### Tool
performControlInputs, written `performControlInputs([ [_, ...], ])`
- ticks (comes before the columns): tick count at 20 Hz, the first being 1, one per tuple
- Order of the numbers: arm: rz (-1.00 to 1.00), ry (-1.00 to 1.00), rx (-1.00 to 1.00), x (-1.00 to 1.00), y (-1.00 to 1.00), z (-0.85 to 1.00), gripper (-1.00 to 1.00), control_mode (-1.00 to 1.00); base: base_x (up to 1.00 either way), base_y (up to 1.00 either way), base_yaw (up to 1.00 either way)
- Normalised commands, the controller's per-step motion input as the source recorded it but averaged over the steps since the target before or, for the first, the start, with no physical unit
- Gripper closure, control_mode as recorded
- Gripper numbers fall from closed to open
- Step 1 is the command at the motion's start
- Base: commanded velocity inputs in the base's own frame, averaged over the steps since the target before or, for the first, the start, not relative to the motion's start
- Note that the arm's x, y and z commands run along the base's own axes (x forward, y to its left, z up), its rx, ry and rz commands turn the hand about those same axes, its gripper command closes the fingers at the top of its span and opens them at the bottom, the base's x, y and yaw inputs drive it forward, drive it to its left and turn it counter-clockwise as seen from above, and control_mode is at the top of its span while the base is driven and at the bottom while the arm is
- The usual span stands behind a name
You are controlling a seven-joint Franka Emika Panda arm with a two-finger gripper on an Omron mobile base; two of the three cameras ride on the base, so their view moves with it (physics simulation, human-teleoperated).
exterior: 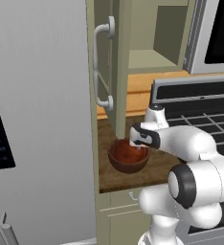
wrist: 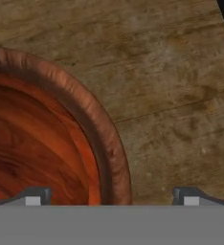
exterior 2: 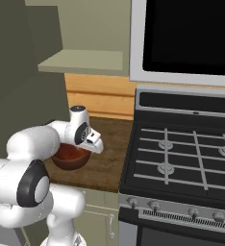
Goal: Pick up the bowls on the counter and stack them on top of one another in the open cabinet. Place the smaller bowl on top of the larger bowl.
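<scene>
The larger bowl (exterior: 127, 159) (exterior 2: 68, 159), deep and dark brown, sits on the wood counter (exterior: 117, 181) (exterior 2: 109, 166) below the open cabinet (exterior: 147, 60) (exterior 2: 85, 62). My gripper (exterior: 138, 143) (exterior 2: 93, 146) (wrist: 112, 197) hangs open low over the bowl's right rim (wrist: 106, 153). One fingertip (wrist: 33, 197) is over the bowl's inside and the other fingertip (wrist: 191, 197) is over the bare counter (wrist: 171, 95), so the rim lies between them. Nothing is held. The cabinet door (exterior: 104, 62) stands open with its silver handle toward me. The smaller bowl is out of view.
A black stove (exterior: 200, 115) (exterior 2: 181, 158) borders the counter on the right, with a microwave (exterior: 214, 33) (exterior 2: 186, 38) above it. The grey fridge (exterior: 37, 119) stands left of the cabinet door. Beige drawers (exterior: 118, 210) sit under the counter.
</scene>
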Motion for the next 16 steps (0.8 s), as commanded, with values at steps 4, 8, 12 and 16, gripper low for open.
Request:
performControlInputs([
  [4, 0.00, 0.11, 0.00, 0.00, -0.03, -0.35, -1.00, -1.00, 0.00, 0.00, 0.00],
  [8, 0.00, 0.08, 0.00, 0.00, 0.00, -0.24, -1.00, -1.00, 0.00, 0.00, 0.00],
  [12, 0.00, 0.05, 0.00, 0.00, 0.00, -0.05, -1.00, -1.00, 0.00, 0.00, 0.00],
  [16, 0.00, 0.00, 0.00, -0.08, 0.00, 0.00, 1.00, -1.00, 0.00, 0.00, 0.00],
])
